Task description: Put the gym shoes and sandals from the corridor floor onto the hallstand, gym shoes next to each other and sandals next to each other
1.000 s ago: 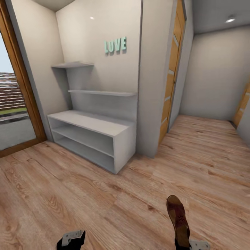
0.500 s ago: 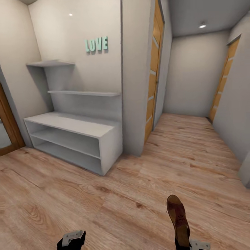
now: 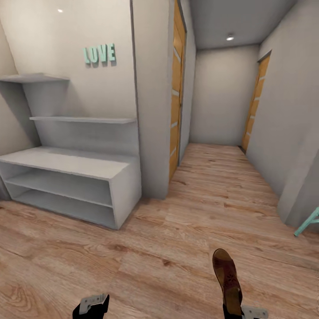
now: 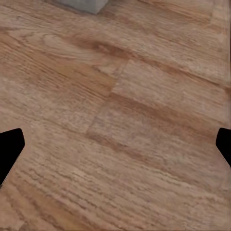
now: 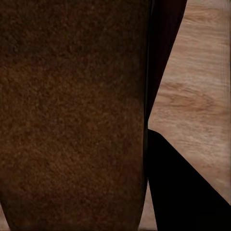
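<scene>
One dark brown sandal (image 3: 227,277) sticks up and forward from my right gripper (image 3: 241,312), which is shut on its heel end at the picture's lower edge. In the right wrist view the sandal's brown footbed (image 5: 72,115) lies close against a dark finger (image 5: 178,192). My left gripper (image 3: 91,305) hangs low over the corridor floor (image 3: 177,239); its fingers (image 4: 9,149) stand wide apart over bare planks, holding nothing. The pale grey hallstand (image 3: 66,161) stands ahead to the left, its bench top and open shelves bare. The gym shoes are out of view.
A grey wall pillar (image 3: 150,110) juts out just right of the hallstand. Beyond it the corridor runs on, with orange doors on the left (image 3: 176,97) and right (image 3: 254,106). A turquoise leg (image 3: 308,221) pokes in at the right edge.
The camera has swung to the right, so the hallstand sits further left in the picture and more corridor shows. Both grippers and the sandal keep their places relative to me.
</scene>
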Motion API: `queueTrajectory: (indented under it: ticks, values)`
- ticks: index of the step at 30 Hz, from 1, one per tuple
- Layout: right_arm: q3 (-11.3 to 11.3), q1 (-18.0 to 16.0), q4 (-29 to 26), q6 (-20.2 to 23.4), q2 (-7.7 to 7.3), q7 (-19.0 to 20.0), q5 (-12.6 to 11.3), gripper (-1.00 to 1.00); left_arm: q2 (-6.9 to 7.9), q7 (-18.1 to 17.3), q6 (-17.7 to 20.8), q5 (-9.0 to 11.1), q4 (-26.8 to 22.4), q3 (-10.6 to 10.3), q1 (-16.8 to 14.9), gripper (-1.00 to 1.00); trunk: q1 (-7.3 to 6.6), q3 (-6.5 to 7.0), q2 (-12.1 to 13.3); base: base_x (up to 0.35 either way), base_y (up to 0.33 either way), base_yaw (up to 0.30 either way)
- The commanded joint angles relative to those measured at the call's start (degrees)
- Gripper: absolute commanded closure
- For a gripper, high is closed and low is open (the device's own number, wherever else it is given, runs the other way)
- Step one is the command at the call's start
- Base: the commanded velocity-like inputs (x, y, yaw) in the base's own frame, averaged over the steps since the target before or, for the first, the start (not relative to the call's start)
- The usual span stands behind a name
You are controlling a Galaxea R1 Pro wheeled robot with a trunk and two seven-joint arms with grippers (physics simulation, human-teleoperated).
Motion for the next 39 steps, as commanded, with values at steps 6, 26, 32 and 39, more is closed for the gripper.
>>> queueTrajectory:
  ticks: [6, 26, 32, 39]
  values:
    - [0.13, -0.04, 0.01, -0.17, -0.03, 0.02, -0.68, 1.0, 0.05, -0.44, -0.13, 0.55, 0.04, 0.09, -0.02, -1.0, 0.0, -0.06, -0.02, 0.115, 0.281, -0.283]
    - [0.13, -0.04, 0.0, -0.17, -0.01, 0.02, -0.66, 1.0, 0.09, -0.5, -0.2, 0.55, 0.04, 0.17, 0.02, -1.0, 0.0, -0.06, -0.02, 0.095, 0.292, -0.283]
    - [0.13, -0.04, 0.01, -0.17, -0.02, 0.02, -0.65, 1.0, 0.09, -0.49, -0.17, 0.55, 0.04, 0.18, 0.02, -1.0, 0.0, -0.06, -0.02, 0.005, 0.073, -0.283]
    - [0.13, -0.04, 0.01, -0.17, -0.02, 0.02, -0.6, 1.0, 0.09, -0.44, -0.11, 0.55, 0.07, 0.18, 0.07, -1.0, 0.0, -0.06, -0.02, 0.0, 0.003, -0.283]
